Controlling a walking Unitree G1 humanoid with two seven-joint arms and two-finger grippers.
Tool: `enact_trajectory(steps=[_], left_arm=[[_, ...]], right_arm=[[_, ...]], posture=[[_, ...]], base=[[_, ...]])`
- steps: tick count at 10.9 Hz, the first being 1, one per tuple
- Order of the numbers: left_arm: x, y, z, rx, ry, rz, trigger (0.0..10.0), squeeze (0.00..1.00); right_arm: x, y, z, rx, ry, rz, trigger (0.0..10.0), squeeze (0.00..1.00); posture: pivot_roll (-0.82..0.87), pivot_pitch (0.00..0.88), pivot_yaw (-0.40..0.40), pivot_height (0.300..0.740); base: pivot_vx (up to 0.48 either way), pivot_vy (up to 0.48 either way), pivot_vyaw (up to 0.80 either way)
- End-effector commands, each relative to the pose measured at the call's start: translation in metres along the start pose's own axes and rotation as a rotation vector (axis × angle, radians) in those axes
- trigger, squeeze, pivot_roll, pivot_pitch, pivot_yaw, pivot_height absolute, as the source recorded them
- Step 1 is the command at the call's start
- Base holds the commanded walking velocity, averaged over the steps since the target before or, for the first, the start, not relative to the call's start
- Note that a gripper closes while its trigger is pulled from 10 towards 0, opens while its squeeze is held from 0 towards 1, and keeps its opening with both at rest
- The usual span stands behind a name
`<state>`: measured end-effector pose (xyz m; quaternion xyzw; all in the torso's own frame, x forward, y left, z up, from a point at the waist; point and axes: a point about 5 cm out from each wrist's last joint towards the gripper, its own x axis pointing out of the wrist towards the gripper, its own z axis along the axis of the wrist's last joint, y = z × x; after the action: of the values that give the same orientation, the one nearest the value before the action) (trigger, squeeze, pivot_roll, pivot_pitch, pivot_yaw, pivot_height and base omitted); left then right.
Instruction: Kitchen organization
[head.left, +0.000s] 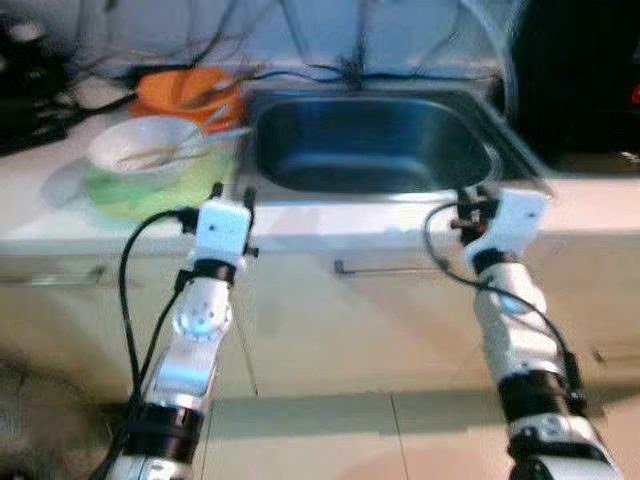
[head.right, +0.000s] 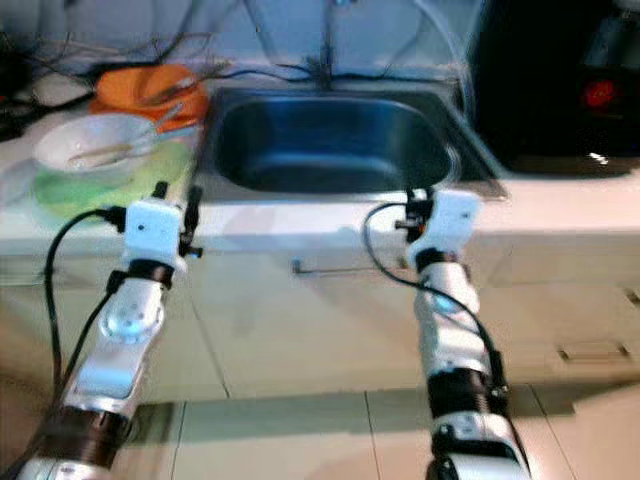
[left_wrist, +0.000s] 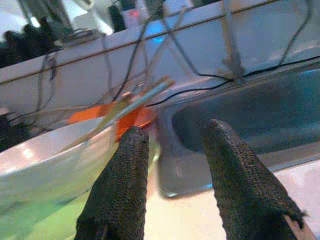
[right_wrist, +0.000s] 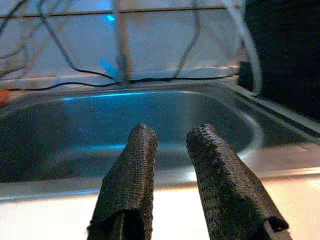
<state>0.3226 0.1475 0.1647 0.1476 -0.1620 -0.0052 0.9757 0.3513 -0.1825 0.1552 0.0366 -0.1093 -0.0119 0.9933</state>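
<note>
The robot stands facing a bench (head.left: 330, 225) with a steel sink (head.left: 370, 145) set into it, and both arms reach toward the near edge. The left gripper (left_wrist: 172, 150) sits at that edge, just near of the dishes; its fingers are parted with a clear gap and hold nothing. The right gripper (right_wrist: 170, 145) sits at the edge by the sink's near right corner, fingers a little apart and also empty.

On the left of the bench a white bowl (head.left: 150, 145) with chopsticks (head.left: 160, 152) lying in it rests on a green plate (head.left: 125, 195). Behind it, against the far wall, is an orange bowl (head.left: 185, 90) with utensils in it. The sink basin looks empty.

As a judgement, the organizing has barely begun: the dishes are stacked where they are, nothing is gripped, and nothing is in the sink.

For room, the basin is wide and open. Cables (head.left: 300, 70) trail along the far edge of the bench, a tap (head.left: 350, 60) stands behind the basin, and a dark appliance (head.left: 575, 70) stands far right, so the back edge is crowded. The strip of bench in front of the sink is bare but narrow.
</note>
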Motion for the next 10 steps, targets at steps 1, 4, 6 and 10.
enact_trajectory(steps=[1,4,6,10], left_arm=[[0.0005,0.0018,0.0017,0.006,-0.001,0.003,10.0,0.0],[0.0005,0.0004,0.0021,0.003,-0.002,-0.005,10.0,0.0],[0.0005,-0.0003,0.0025,0.002,-0.002,-0.01,10.0,0.0],[0.0003,-0.0017,0.0028,0.001,-0.002,-0.018,10.0,0.0]], right_arm=[[-0.0004,0.0019,-0.0013,0.007,0.004,0.002,10.0,0.0],[-0.0008,-0.0003,-0.0018,0.018,0.003,-0.008,10.0,0.0],[-0.0007,-0.0013,-0.0025,0.019,0.009,-0.015,10.0,0.0],[-0.0007,-0.0008,-0.0032,0.022,0.012,-0.016,10.0,0.0]], posture=[[0.14,0.045,-0.01,0.74],[0.13,0.045,-0.007,0.74],[0.13,0.046,-0.007,0.74],[0.14,0.046,-0.006,0.74]], base=[[0.311,0.0,0.55],[0.315,0.0,0.36],[0.317,0.0,0.0],[0.32,0.0,0.0]])
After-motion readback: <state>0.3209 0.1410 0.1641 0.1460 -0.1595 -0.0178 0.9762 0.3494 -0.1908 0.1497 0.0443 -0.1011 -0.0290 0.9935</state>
